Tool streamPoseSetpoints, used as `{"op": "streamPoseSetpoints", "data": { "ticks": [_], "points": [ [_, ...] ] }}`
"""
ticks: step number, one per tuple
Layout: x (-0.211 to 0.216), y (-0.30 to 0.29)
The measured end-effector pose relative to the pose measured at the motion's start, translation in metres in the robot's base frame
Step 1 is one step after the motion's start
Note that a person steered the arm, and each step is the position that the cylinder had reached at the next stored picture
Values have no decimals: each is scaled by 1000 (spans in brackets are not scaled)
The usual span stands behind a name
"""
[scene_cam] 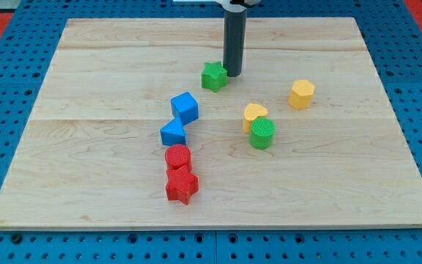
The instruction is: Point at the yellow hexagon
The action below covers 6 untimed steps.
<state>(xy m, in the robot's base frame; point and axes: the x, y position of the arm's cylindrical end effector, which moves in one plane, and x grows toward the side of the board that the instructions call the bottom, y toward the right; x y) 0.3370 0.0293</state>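
Note:
The yellow hexagon (302, 94) sits on the wooden board at the view's right, a little above the middle. My tip (233, 74) stands near the view's top centre, just right of the green star (213, 75) and almost touching it. The tip is well to the left of the yellow hexagon, about a hundred pixels away.
A yellow heart (254, 114) lies next to a green cylinder (262, 133) right of centre. A blue cube (184, 107) and a blue triangle (173, 133) lie left of centre. A red cylinder (177, 158) and a red star (182, 185) sit below them.

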Motion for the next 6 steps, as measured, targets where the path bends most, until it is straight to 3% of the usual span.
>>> {"op": "streamPoseSetpoints", "data": {
  "ticks": [4, 6],
  "points": [
    [0, -33],
    [8, 50]
  ]
}}
